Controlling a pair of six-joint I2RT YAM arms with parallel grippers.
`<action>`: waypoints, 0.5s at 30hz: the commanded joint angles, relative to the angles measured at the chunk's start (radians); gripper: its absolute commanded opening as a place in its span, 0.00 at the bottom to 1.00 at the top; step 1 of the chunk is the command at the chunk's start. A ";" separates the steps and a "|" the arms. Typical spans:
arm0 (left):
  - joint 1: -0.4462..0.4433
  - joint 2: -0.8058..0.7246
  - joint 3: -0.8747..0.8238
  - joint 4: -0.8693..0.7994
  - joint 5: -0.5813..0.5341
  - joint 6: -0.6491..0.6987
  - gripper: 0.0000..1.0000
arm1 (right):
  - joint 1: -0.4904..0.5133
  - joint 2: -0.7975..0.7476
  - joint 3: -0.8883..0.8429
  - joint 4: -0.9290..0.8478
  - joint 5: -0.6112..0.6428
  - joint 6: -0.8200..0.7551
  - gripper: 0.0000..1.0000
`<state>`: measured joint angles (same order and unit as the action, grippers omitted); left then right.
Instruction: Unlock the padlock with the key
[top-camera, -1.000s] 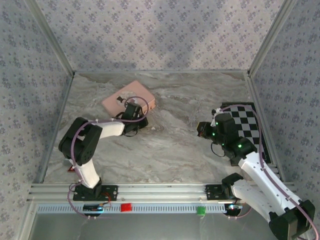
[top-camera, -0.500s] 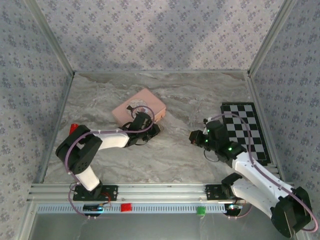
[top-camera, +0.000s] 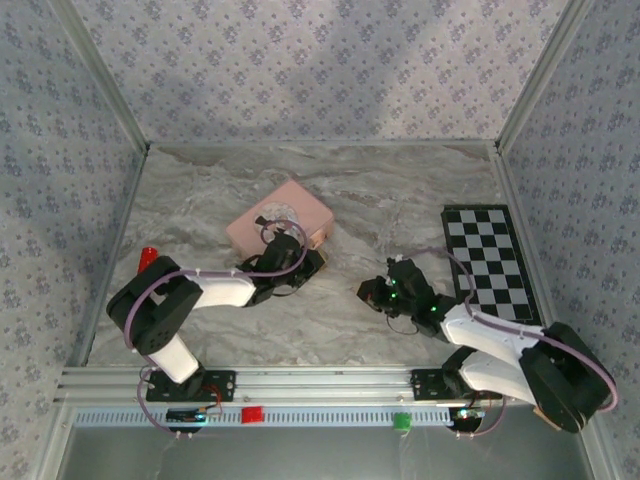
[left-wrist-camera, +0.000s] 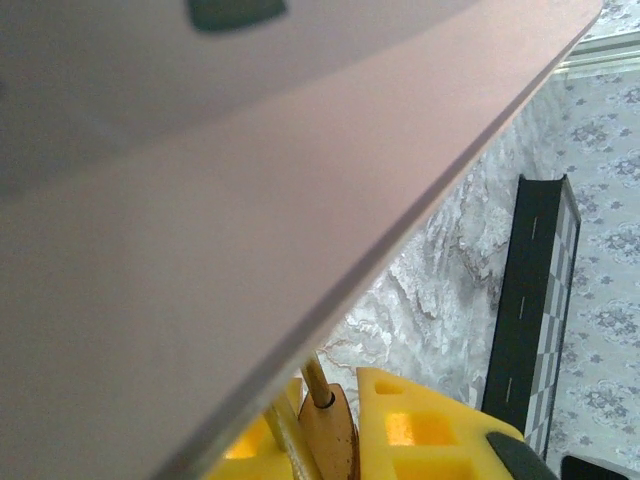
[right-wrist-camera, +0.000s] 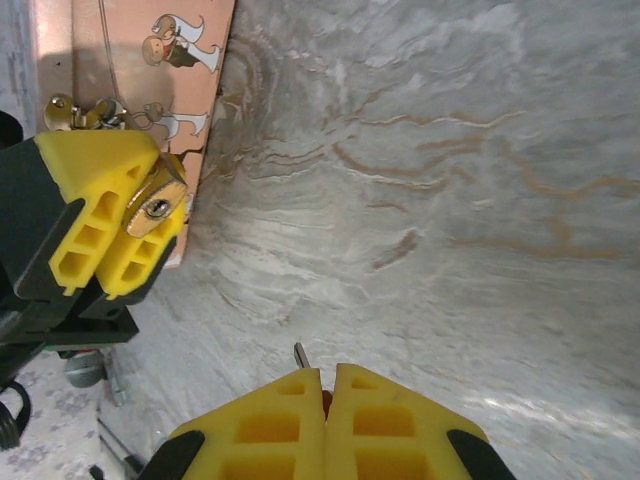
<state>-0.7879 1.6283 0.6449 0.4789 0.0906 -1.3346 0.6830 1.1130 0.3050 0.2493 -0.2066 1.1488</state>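
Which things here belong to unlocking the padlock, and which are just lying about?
Job in hand:
padlock, gripped in left pincer
key, its tip poking from right pincer

Lying about:
pink tin beside the padlock
checkerboard
small red object

Overhead light soft and even, only faint shadows on table (top-camera: 400, 190), dim patch on back wall (top-camera: 300, 80). Left wrist cam: pink tin (left-wrist-camera: 200, 220) too close, smeared out of focus, shaded. Right wrist cam sharp; sheen on marble, small glint on padlock (right-wrist-camera: 157, 206).
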 joint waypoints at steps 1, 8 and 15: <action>-0.019 -0.008 -0.041 0.091 0.060 -0.218 0.00 | 0.004 0.032 0.001 0.148 -0.024 0.068 0.00; -0.033 -0.002 -0.090 0.188 0.004 -0.254 0.00 | -0.008 0.081 -0.050 0.273 -0.022 0.135 0.00; -0.052 0.073 -0.091 0.353 0.002 -0.287 0.00 | -0.042 0.231 -0.041 0.481 -0.086 0.200 0.00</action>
<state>-0.8192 1.6592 0.5785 0.6968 0.0010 -1.4059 0.6525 1.3098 0.2657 0.6018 -0.2569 1.3003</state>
